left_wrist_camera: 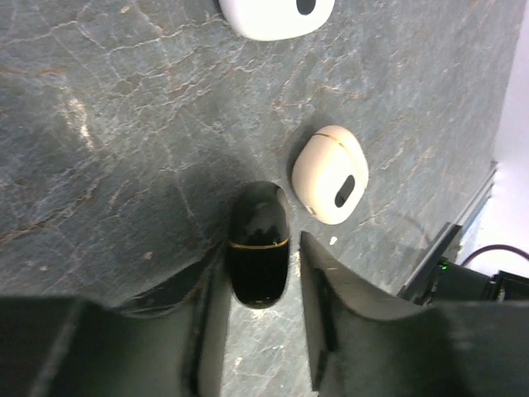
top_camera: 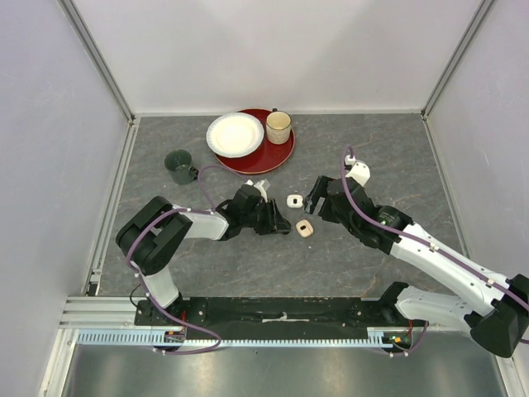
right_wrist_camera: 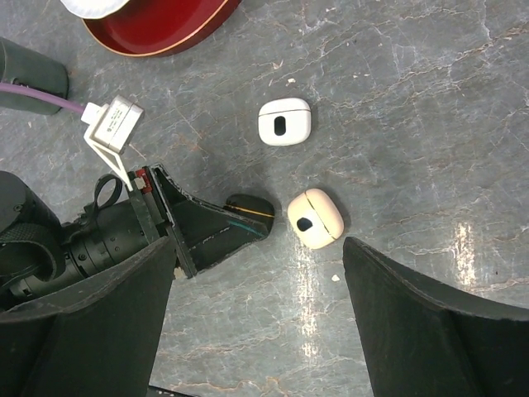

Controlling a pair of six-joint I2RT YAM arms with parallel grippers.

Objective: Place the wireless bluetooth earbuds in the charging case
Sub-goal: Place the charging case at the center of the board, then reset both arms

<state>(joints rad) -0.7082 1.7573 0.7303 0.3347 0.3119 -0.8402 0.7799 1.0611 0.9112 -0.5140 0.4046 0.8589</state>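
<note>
Left gripper (left_wrist_camera: 261, 248) low at the centre of the top view, jaws parted a little around a glossy black oval plastic charging case (left_wrist_camera: 258, 219) with a thin gold seam. Sliver of table between case and one finger; contact on the other side unclear. Right gripper (right_wrist_camera: 260, 246) just right of centre, spread wide, nothing between its fingers.

Beneath both, grey marbled stone-look table (top_camera: 397, 157). Upper centre: round dark-red tray (top_camera: 279, 155), carrying a round white plate (top_camera: 235, 133) and a beige ceramic cup (top_camera: 278, 126). Left of the tray, on the table, dark green mug (top_camera: 178, 164).

Between the two grippers, apart from each other:
- white rounded-square plastic case (top_camera: 293, 201), closed, the upper one
- pinkish-beige pebble-shaped case (top_camera: 305, 227), closed, lower, just beside the black one

Wireless bluetooth earbuds not to be made out in any view.
</note>
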